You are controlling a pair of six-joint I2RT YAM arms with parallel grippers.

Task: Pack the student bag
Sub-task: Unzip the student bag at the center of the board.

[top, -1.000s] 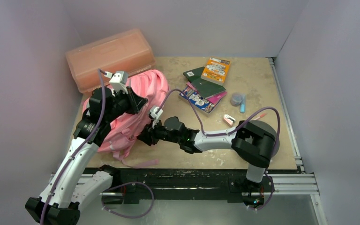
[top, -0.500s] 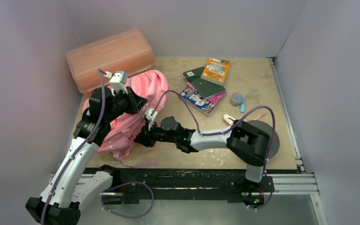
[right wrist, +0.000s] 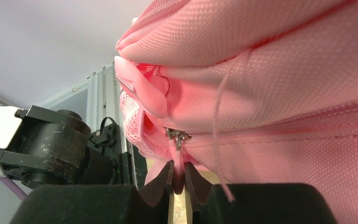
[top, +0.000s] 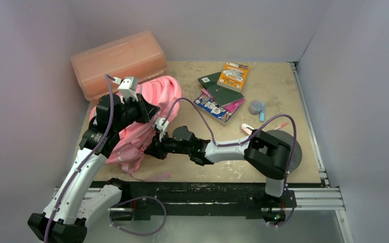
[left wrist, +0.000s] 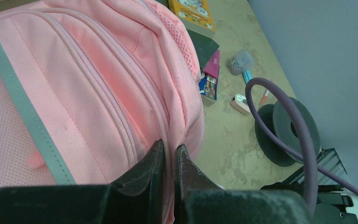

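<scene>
Here, the soft pink fabric backpack (top: 164, 96) lies at the surface's (top: 288, 91) left edge. Left jaws pinch its fabric; right jaws grip its pink zip pull (right wrist: 178, 161). Stacked paper books (top: 222, 91) lie unpacked near the far edge.

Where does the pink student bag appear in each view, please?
Top external: student bag left of centre, just below salmon box.
Left wrist: fills the left, pinched by left gripper.
Right wrist: fills upper right; right gripper on its zip pull.
Shared: orange book, top and left wrist only.
</scene>
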